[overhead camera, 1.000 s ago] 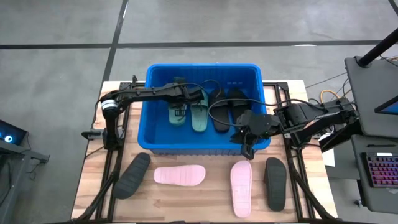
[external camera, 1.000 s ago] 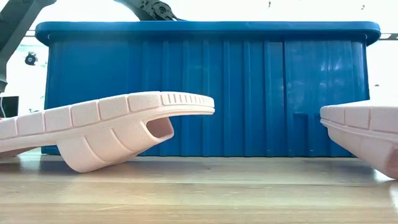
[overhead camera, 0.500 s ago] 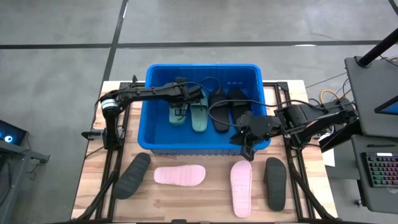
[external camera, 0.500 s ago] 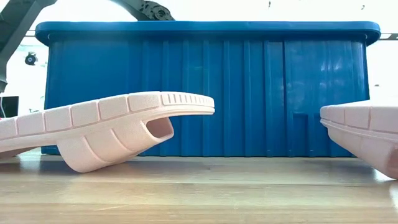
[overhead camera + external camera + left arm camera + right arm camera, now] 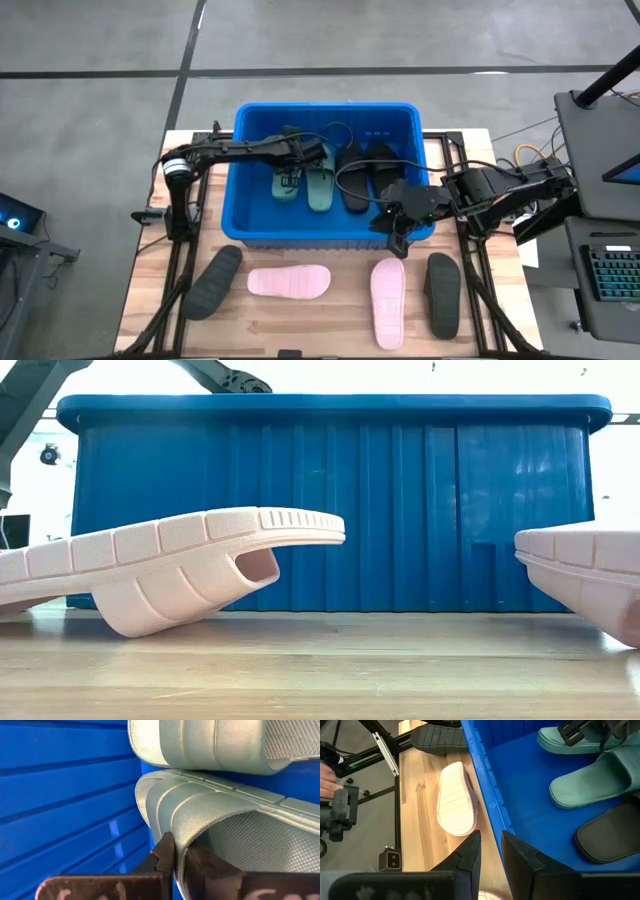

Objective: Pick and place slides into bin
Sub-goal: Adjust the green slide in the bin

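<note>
On the wooden desk sits the blue bin, with four slides inside: two dark green ones side by side toward its left half, two black ones just to their right. Left jaws reach in over the bin from the left side; the left wrist view shows them pinched shut on the edge of a green slide's strap, with the second green slide just beyond it against the ribbed blue wall. Right jaws hang over the bin's front right corner, right by the rim; in the right wrist view the two fingers stand a narrow gap apart, straddling the line of the bin wall, nothing between them.

Four slides lie outside the bin, on the desk in front of it. Charcoal slide at far left, angled. Pale pink slide next to it, lying crosswise. Second pink slide pointing at the bin, just below the right jaws. Second charcoal slide at far right, beside it. Low view: both pink slides close up in front of the bin's front wall, one at left, the other cut off at the right edge.
</note>
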### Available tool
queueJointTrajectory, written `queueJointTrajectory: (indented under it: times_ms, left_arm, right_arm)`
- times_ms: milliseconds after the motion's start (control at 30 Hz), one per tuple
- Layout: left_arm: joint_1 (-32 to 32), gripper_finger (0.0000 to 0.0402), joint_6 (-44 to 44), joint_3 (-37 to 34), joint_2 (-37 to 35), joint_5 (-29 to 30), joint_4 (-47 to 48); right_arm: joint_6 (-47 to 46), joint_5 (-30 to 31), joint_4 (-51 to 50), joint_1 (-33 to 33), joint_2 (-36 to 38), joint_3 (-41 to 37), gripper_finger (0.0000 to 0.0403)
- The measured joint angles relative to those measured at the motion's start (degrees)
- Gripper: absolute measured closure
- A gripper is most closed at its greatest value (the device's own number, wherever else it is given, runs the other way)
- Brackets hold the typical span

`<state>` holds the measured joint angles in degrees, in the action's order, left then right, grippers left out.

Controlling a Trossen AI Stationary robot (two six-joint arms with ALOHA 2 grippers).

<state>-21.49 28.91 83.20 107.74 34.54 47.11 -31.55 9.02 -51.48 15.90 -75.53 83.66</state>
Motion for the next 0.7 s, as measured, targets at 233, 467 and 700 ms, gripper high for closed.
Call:
queueJointTrajectory:
  times_ms: [233, 467, 700]
  left_arm:
    - [-1.0, 0.04, 0.1, -0.1, 0.0, -0.1, -0.7]
    - [-2.2, 0.04, 0.5, -0.2, 0.0, -2.9, -2.2]
    - [-2.7, 0.04, 0.5, -1.1, -0.1, -5.7, -3.7]
  right_arm:
    - [-0.8, 0.0, 0.0, 0.0, 0.0, 0.0, 0.0335]
    - [-0.8, -0.1, -0.1, 0.0, 0.0, 0.0, 0.0335]
    - [-0.8, -0.2, -0.1, 0.0, 0.0, 0.0, 0.0335]
